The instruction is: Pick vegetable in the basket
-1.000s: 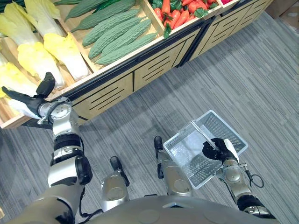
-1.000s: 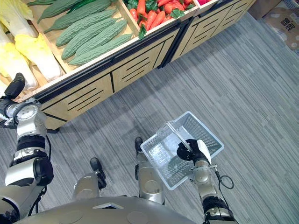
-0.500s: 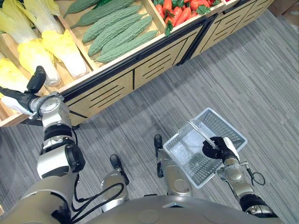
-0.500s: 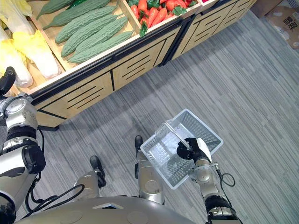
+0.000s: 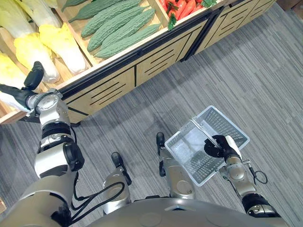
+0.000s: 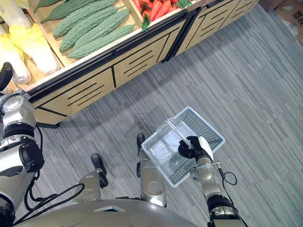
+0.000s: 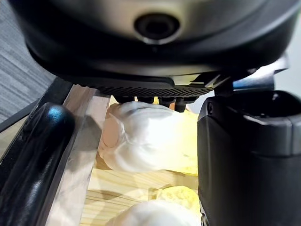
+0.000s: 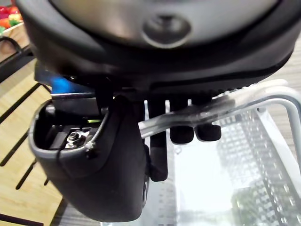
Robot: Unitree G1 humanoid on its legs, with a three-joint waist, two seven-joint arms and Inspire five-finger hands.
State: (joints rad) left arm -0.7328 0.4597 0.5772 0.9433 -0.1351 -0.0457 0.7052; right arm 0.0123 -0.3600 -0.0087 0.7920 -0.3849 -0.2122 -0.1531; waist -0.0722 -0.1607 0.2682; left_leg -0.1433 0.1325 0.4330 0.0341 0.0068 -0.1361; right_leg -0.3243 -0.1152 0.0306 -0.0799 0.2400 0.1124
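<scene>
basket (image 5: 230, 128) handle still gripped by right hand (image 5: 220, 146); left hand (image 5: 21, 95), uncurled, farther over the cabbage (image 7: 141, 136)

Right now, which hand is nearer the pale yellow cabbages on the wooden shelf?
Left. The left hand is at the pale yellow cabbages; the right hand grips the clear plastic basket over the floor.
</scene>
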